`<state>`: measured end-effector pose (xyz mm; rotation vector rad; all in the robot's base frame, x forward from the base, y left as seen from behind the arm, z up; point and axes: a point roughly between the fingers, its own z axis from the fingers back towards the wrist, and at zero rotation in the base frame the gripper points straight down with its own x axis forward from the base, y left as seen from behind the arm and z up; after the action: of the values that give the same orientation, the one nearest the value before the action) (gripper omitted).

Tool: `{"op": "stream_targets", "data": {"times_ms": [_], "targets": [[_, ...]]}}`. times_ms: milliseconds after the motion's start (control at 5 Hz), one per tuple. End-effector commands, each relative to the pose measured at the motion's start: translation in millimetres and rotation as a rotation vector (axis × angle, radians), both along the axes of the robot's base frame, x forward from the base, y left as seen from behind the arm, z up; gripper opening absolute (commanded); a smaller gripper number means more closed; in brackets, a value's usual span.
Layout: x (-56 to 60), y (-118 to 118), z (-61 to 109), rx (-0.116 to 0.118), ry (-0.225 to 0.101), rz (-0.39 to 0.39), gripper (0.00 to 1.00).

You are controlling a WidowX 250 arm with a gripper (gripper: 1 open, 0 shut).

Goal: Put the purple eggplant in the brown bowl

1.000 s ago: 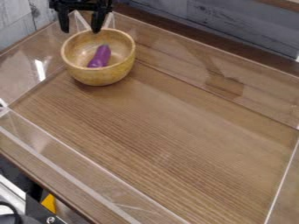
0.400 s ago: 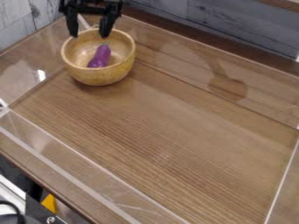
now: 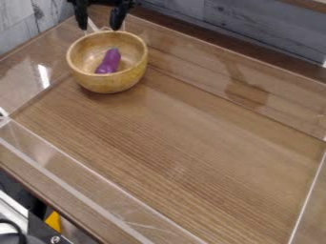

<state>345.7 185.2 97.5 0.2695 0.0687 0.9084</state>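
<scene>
Purple eggplant [image 3: 110, 61] in brown bowl [image 3: 90, 80], long axis upper-right; tool [image 3: 101, 21] agape, empty.

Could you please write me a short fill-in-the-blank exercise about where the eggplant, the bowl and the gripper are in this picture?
1. The purple eggplant lies inside the brown ____.
2. The brown bowl stands on a ____ table.
3. The gripper hangs beyond the bowl's far rim with its jaws ____.
4. Between its fingers the gripper holds ____.

Missing words: bowl; wooden; open; nothing
</scene>
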Motion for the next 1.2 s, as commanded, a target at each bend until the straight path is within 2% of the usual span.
{"op": "stream_targets", "data": {"times_ms": [0, 400, 800, 1000], "targets": [[9.7, 14.9, 18.1, 0.042, -0.063, -0.029, 1.00], [10.3, 13.8, 10.7, 0.051, -0.046, 0.074, 1.00], [8.9, -3.2, 20.9, 0.049, -0.028, 0.106, 1.00], [16.0, -12.9, 24.8, 0.040, -0.028, 0.082, 1.00]]}}
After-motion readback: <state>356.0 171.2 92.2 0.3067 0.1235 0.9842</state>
